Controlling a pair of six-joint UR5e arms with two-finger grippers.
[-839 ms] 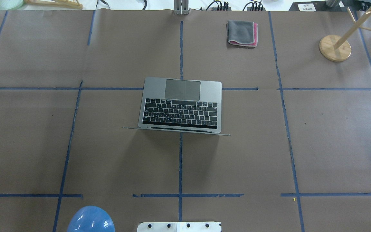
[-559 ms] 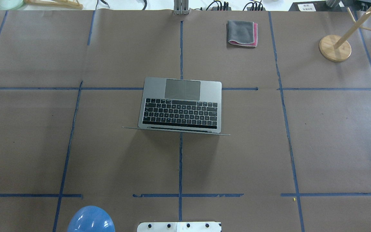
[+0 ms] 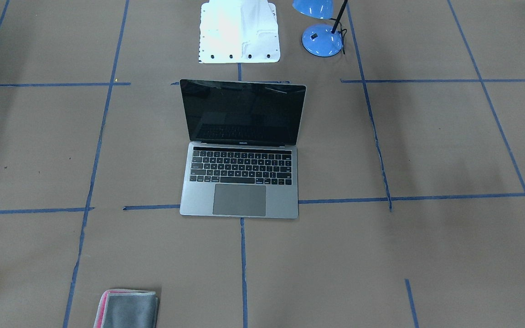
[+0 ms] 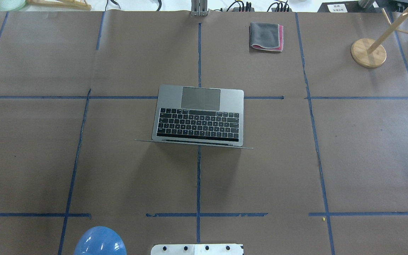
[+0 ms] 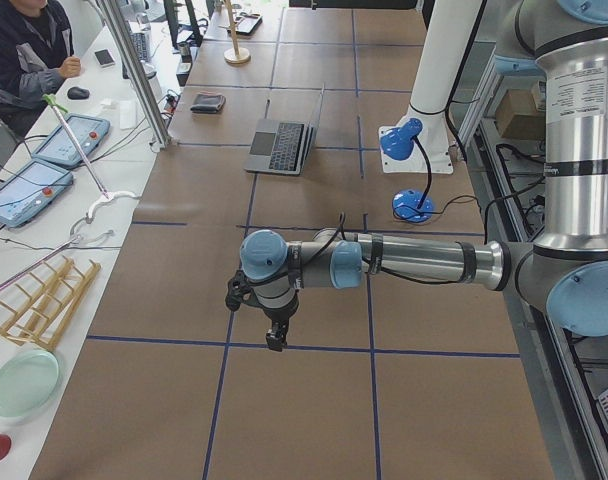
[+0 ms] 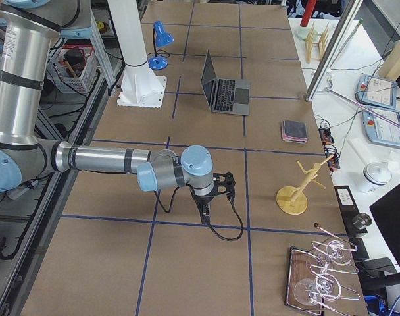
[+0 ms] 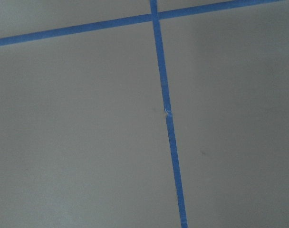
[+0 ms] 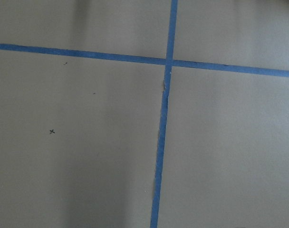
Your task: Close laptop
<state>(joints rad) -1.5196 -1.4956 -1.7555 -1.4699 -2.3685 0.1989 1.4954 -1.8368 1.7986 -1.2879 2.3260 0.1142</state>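
The laptop (image 4: 198, 113), a thin space-grey metal machine with black keys, a large trackpad and a glossy black screen, sits open near the middle of the brown paper-covered table (image 4: 367, 159). Its lid stands nearly upright, seen only as a thin edge from overhead. In the front-facing view the laptop (image 3: 239, 177) shows its dark screen, with the hinge side toward the robot's white mount (image 3: 239, 29) and the trackpad edge on the far side from it. The base lies across a crossing of the blue tape lines (image 4: 198, 177).

Both arms are well apart from the laptop, one toward each end of the table. The left gripper (image 5: 275, 340) hangs pointing down over the paper in the left side view, and the right gripper (image 6: 205, 214) does the same in the right side view. I cannot tell how the jaws stand on either. Both wrist cameras show only brown paper and blue tape.

A folded grey cloth (image 4: 266, 36) with a pink edge lies near the table's far edge, a round-based wooden stand (image 4: 368, 52) to its right, and a blue desk lamp (image 3: 321, 38) beside the mount.
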